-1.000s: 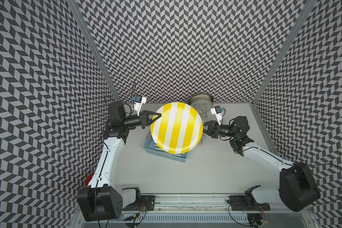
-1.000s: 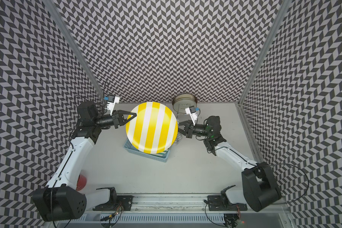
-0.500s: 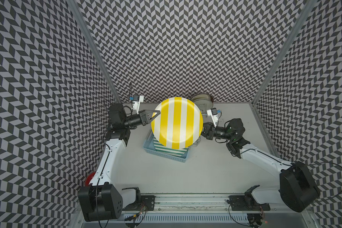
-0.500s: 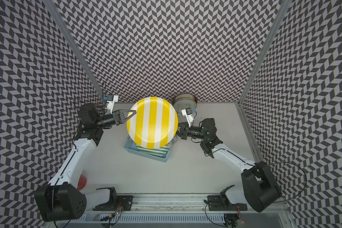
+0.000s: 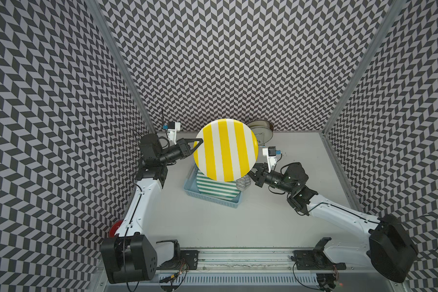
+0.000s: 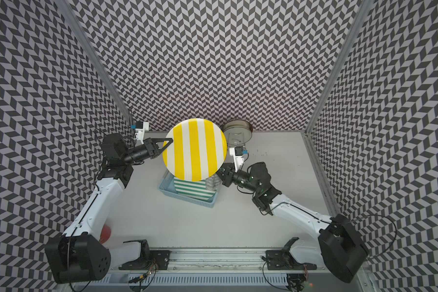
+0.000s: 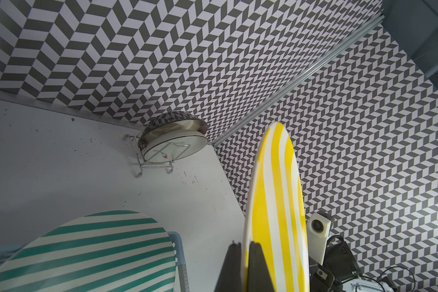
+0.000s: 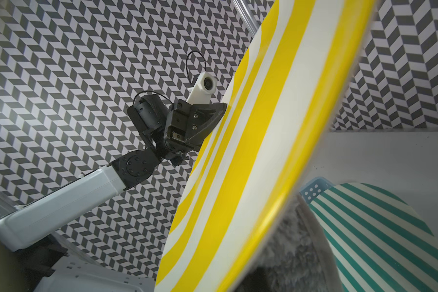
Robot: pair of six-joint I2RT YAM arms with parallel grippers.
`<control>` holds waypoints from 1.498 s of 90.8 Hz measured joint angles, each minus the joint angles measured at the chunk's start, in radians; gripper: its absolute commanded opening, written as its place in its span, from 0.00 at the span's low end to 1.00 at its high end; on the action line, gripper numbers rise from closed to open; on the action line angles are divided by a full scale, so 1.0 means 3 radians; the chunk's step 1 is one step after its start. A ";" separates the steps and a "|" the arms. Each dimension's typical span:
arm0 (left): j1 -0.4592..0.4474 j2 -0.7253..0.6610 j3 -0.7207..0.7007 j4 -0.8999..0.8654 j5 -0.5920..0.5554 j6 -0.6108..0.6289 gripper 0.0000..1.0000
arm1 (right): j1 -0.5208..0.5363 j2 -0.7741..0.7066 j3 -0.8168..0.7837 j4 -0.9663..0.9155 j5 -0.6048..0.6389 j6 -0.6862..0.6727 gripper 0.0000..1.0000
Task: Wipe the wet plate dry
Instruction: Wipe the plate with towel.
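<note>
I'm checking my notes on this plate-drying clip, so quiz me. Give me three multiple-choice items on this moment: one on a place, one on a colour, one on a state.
1. The green-striped plate lies: A in the blue basket; B on the bare table; C held in the air.
2. The raised plate has stripes of white and: A red; B yellow; C blue.
3. The left claw is: A open; B shut on the raised plate's rim; C shut on nothing.

1 A: the basket's walls surround it.
2 B: yellow bands show in every view.
3 B: the left wrist view shows both fingers pinching the rim.
</note>
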 measured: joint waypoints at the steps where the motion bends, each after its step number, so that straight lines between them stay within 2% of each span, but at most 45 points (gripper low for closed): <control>1: -0.0001 0.0004 0.0000 0.0008 -0.0006 -0.0006 0.00 | 0.0009 0.0000 0.0001 -0.0004 0.0020 -0.0014 0.00; 34: -0.0018 0.0092 -0.0111 0.0216 -0.0226 -0.0357 0.00 | 0.0472 0.0244 0.0188 -0.0136 0.0678 -0.0548 0.00; 54: -0.0020 0.0109 -0.0164 0.0309 -0.0331 -0.0519 0.00 | 0.0727 0.0553 0.0436 -0.0148 0.0983 -0.0829 0.00; 96: -0.0086 0.0112 -0.0242 0.0371 -0.0439 -0.0599 0.00 | 0.1054 0.1019 0.0684 0.0122 0.1488 -0.1244 0.00; 136: -0.0192 0.0112 -0.0310 0.0436 -0.0534 -0.0726 0.00 | 0.1284 0.1554 0.1186 0.0182 0.1830 -0.1676 0.00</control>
